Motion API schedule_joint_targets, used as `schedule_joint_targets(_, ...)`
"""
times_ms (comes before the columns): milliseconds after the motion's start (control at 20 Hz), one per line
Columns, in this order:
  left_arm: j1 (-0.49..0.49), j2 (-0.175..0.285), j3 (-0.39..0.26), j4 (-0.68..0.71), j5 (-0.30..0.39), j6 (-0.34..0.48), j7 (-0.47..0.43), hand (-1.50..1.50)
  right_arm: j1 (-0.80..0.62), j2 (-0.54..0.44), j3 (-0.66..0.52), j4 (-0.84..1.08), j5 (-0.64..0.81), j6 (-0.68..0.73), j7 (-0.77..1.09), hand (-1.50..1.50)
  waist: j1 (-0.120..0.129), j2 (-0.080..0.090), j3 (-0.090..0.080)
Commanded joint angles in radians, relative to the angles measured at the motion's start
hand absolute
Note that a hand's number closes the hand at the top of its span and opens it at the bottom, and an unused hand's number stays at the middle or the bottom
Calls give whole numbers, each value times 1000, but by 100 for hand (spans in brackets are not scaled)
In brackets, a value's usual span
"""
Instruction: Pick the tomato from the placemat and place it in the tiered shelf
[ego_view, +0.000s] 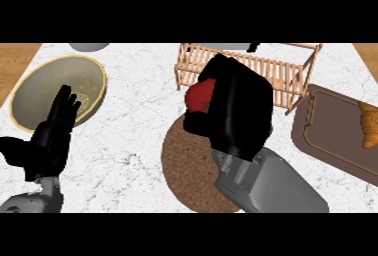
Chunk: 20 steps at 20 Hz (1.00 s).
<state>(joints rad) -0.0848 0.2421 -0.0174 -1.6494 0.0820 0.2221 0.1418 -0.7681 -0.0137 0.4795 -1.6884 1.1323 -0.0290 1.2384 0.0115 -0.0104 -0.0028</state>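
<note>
Marble counter (133, 130): placemat (184, 167), shelf (284, 75), tray (328, 132), bowl (40, 85).

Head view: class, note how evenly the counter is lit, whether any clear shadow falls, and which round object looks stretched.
Head view: the marble counter is evenly lit, without glare. Head view: no distinct shadow shows round the right hand curled on the tomato. Head view: the round bowl at left looks stretched into an oval.
</note>
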Motion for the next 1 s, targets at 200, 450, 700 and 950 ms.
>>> schedule_joint_targets(200,-4,-6,4,-9,-3,1,13,0,-93,13,-82,18,62,44,248,150,-5,5,2)
schedule_joint_targets(450,22,-14,-13,-37,-33,11,1,0,-94,13,-208,90,93,-2,133,150,0,9,2)
schedule_joint_targets(700,-56,-8,-1,-5,-28,0,48,0,-73,13,-267,204,103,-124,27,150,-4,12,3)
schedule_joint_targets(950,10,-12,20,-8,-5,-30,-15,0,-51,13,-375,364,115,-310,-149,150,8,16,3)
